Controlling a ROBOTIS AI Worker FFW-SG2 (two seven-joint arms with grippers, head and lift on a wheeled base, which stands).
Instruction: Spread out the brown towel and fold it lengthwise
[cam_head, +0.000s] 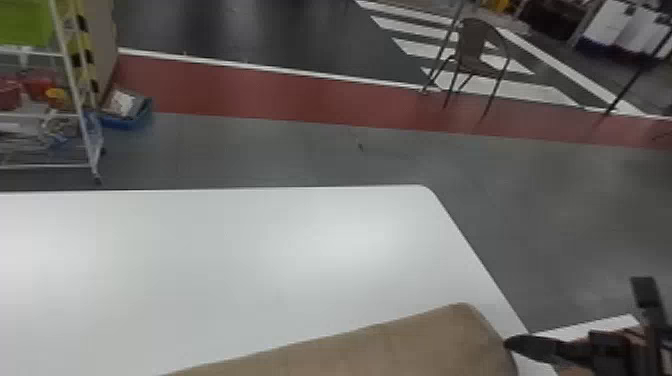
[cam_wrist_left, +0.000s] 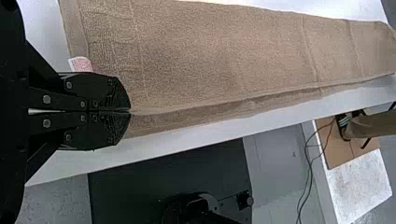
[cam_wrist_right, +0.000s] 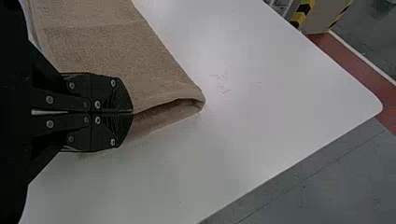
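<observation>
In the head view my right gripper (cam_head: 532, 345) is at the lower right, beside the end of the brown towel (cam_head: 390, 345), which lies on the white table near its right edge. The left wrist view has my left gripper (cam_wrist_left: 130, 112) shut on the edge of the towel (cam_wrist_left: 224, 56), close to a corner with a small label (cam_wrist_left: 81, 64). The towel stretches away as a long doubled strip, one layer over another. My right gripper (cam_wrist_right: 133, 112) is shut on the upper layer's edge of the towel (cam_wrist_right: 112, 51) near its other end, where a fold opens slightly.
The white table (cam_head: 200, 260) extends forward and left of the towel; its right edge runs close by. Beyond are a wire rack (cam_head: 75, 100) at the left and a chair (cam_head: 472, 47). Cables (cam_wrist_left: 308, 172) hang near a cardboard piece (cam_wrist_left: 341, 149) beside the table.
</observation>
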